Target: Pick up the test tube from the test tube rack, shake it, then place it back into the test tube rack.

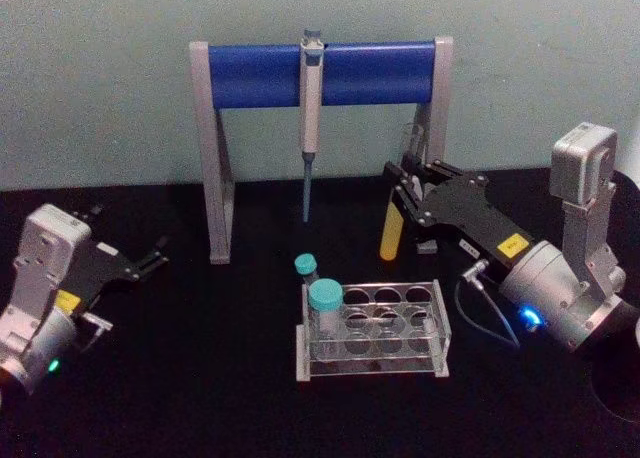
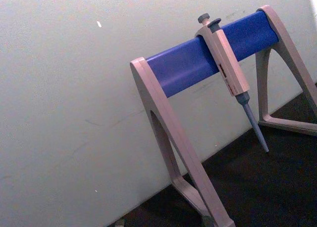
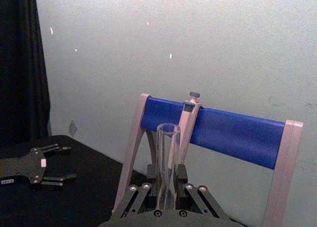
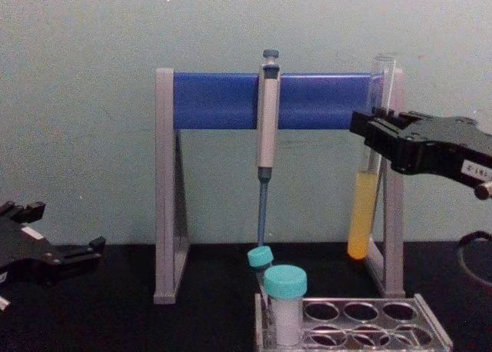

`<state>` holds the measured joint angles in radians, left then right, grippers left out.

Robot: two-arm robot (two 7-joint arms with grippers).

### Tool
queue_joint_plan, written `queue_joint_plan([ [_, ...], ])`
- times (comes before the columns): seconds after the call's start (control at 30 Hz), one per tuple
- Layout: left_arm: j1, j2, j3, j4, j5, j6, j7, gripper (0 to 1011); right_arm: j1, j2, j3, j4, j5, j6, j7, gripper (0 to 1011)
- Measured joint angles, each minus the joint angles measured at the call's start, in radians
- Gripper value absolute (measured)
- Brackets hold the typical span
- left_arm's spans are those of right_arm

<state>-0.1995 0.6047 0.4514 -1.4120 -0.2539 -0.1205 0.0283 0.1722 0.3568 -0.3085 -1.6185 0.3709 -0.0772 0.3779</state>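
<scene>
The right pincer was clenched on the test tube, holding it upright, out of the test tube rack, behind it. Yellow-orange liquid filled the tube's lower part. The left pincer was spread open and empty, well to the rack's left. Two teal-capped vials stood at the rack's left end.

Soft, even indoor light; pale wall uniformly lit; black table flat dark, detail lost.
</scene>
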Motion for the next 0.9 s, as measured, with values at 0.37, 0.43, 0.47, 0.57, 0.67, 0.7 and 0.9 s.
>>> queue_joint_plan([
  [0.37,0.000,0.000,0.000,0.000,0.000,0.000,0.000,1001,-0.023,0.008,0.023,-0.026,-0.012,0.005,-0.021,225],
  [0.43,0.000,0.000,0.000,0.000,0.000,0.000,0.000,1002,-0.033,0.014,0.029,-0.037,-0.014,0.008,-0.024,225],
  [0.47,0.000,0.000,0.000,0.000,0.000,0.000,0.000,1001,-0.045,0.020,0.035,-0.048,-0.017,0.010,-0.028,225],
  [0.57,0.000,0.000,0.000,0.000,0.000,0.000,0.000,1001,-0.070,0.031,0.046,-0.075,-0.020,0.013,-0.033,225],
  [0.67,0.000,0.000,0.000,0.000,0.000,0.000,0.000,1001,-0.108,0.046,0.058,-0.113,-0.025,0.018,-0.038,225],
  [0.7,0.000,0.000,0.000,0.000,0.000,0.000,0.000,1001,-0.126,0.053,0.063,-0.129,-0.026,0.020,-0.038,225],
  [0.9,0.000,0.000,0.000,0.000,0.000,0.000,0.000,1001,-0.185,0.070,0.067,-0.183,-0.027,0.027,-0.031,225],
])
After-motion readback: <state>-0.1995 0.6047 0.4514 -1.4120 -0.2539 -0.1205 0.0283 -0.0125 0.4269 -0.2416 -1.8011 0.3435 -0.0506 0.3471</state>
